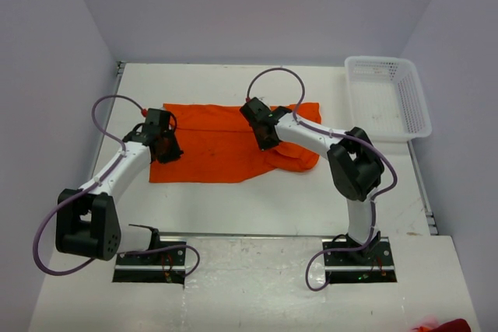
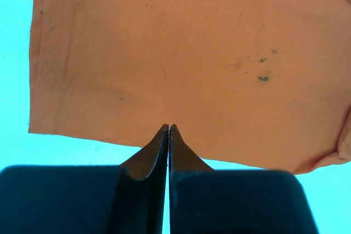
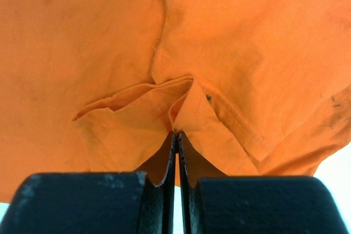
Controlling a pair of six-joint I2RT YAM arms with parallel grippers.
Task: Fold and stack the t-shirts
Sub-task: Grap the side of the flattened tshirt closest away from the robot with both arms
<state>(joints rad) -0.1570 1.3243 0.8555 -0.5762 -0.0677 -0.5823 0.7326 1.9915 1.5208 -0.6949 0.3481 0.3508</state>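
Right hand (image 3: 176,134) seemingly pinches a wrinkled ridge of orange t-shirt (image 3: 263,53).

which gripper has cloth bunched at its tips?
The right gripper: the t-shirt puckers into a fold at its shut tips. The left gripper hovers over flat cloth near an edge.

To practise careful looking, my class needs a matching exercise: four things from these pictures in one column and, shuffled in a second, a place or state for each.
Things:
1. t-shirt
2. basket
3. left claw
4. right claw

Places or states:
A. far right corner of the table
B. shut, pinching a raised fold of orange cloth
C. lying across the table's middle
D. shut above the shirt's flat near edge

Pairs: 1-C; 2-A; 3-D; 4-B
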